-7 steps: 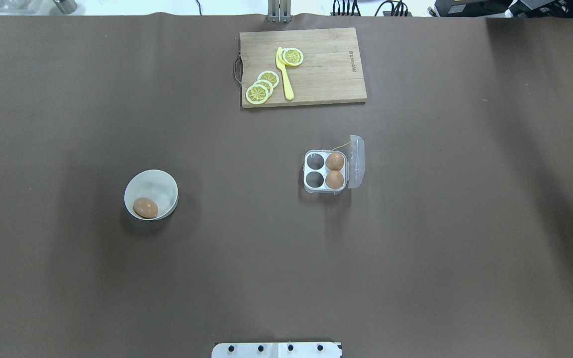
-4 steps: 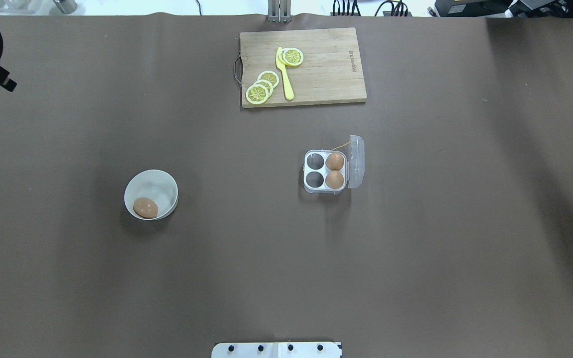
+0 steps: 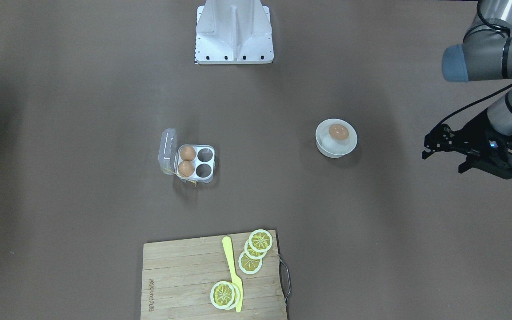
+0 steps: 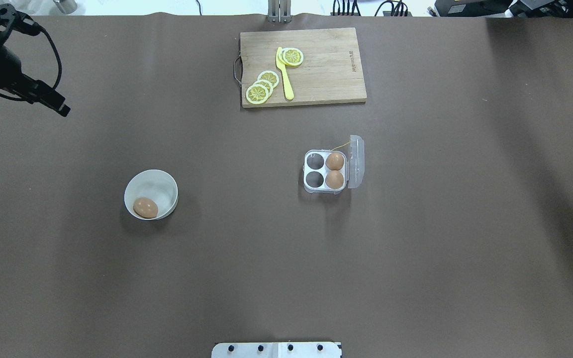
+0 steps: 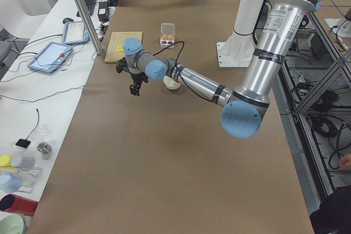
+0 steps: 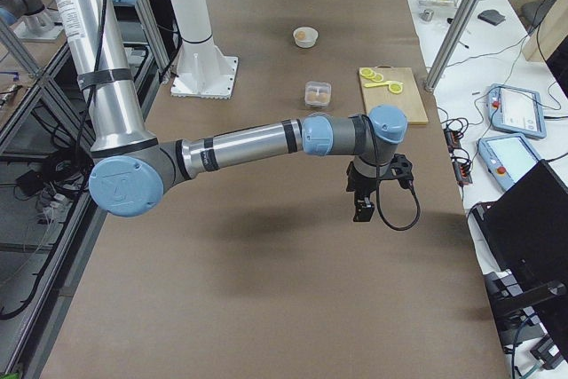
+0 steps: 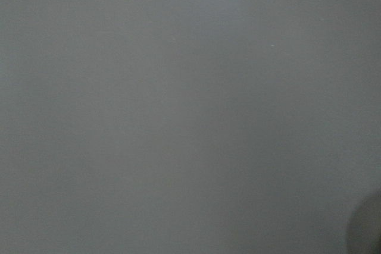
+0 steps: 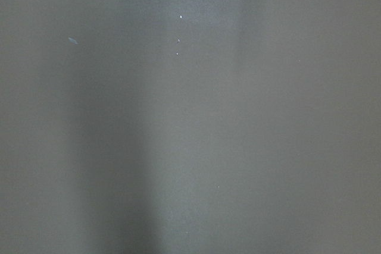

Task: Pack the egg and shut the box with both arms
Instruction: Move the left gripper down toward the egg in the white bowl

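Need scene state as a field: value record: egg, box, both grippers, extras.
egg: in white bowl, unpacked
box: lid open; two eggs in the cells by the lid, two cells empty
left gripper: over bare table, apart from bowl; open
right gripper: over bare table, seen only in right side view; state unclear
other: cutting board with lemon slices, yellow knife

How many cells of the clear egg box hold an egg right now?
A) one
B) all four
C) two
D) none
C: the box has two brown eggs in the cells beside its open lid; the other two cells are empty.
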{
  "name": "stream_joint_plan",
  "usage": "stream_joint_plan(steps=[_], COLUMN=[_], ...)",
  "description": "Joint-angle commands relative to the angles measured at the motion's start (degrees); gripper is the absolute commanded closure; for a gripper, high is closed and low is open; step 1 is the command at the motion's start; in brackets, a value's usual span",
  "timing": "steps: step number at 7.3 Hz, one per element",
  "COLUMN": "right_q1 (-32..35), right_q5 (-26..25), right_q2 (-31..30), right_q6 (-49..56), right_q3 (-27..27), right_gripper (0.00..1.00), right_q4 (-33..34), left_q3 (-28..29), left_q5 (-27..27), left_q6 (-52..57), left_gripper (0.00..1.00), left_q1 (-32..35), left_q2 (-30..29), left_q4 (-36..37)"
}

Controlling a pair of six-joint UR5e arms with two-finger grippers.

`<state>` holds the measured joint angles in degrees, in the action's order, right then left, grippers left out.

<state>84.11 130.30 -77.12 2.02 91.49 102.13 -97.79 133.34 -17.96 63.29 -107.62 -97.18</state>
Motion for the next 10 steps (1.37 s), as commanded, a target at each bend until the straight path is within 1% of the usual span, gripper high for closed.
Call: stream_joint_plan(steps=[1,2,3,4,7,9,10], right_q1=[0.0,0.0,0.0,0.0,0.0,0.0,0.0], right_q5=[0.0,0.0,0.0,0.0,0.0,0.0,0.0], right_q2=[0.0,0.0,0.1,0.1,0.0,0.0,0.2], right_q6=[0.0,0.0,0.0,0.0,0.0,0.0,0.0], right_q3=[-0.5,-0.8,-1.2,-1.2,-1.3,-2.1,-2.4], right_gripper=[0.0,0.0,0.0,0.0,0.0,0.0,0.0], right_q4=[0.0,0.0,0.0,-0.1,0.0,-0.1,-0.2], left_q3=[-4.6,-5.5,-6.1,-6.4,-6.0,-5.4,-5.4], left_q5=[-3.6,-4.0,-4.0,-4.0,-4.0,-4.3,-6.0], left_q6=[-6.4,-10.0,-10.3,-10.5,-10.8,-11.5,-11.7], left_gripper=[0.07,0.09,0.12,0.12,0.19,0.19,0.19], left_q1=[-6.5,-9.6,-11.7,-13.3,-17.5,-19.8,-20.0], left_q2=[1.5,1.4,1.2,1.2,0.7,-0.1,-1.0], left_q4=[0.1,0.0,-0.3,-1.6,-2.0,-2.0,-2.0])
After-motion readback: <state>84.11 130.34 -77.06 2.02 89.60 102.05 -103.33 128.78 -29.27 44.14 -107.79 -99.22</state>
